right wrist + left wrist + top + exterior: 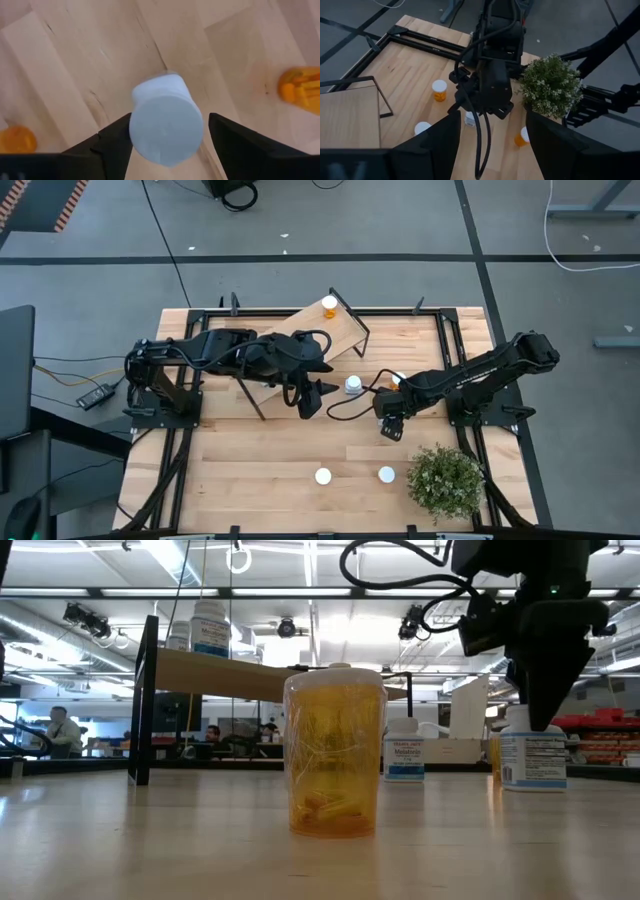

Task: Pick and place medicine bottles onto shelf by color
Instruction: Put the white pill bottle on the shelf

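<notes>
A white medicine bottle (166,131) stands upright on the table, seen cap-first in the right wrist view. My right gripper (167,145) points down over it, open, one finger on each side of the cap. In the low view its fingers (545,690) reach down to that bottle (533,758). My left gripper (492,150) hangs open and holds nothing, in front of the shelf (320,330). The shelf carries an orange bottle (329,305) and two white ones (210,628). Other bottles stand on the table: white (353,385), orange (398,380), and two near the front (323,476) (386,474). My right gripper has one finger (117,137) right against the side of the white bottle's cap (137,127). Whether it touches, I cannot tell. The other finger (225,135) stands apart from the cap by a narrow gap. The bottle rests on its base on the table.
A green potted plant (445,480) stands at the near right corner, close to my right arm. An orange bottle (333,750) stands close in front of the low camera. Black frame rails (440,315) run along the table's edges. Bare wood lies at the near left.
</notes>
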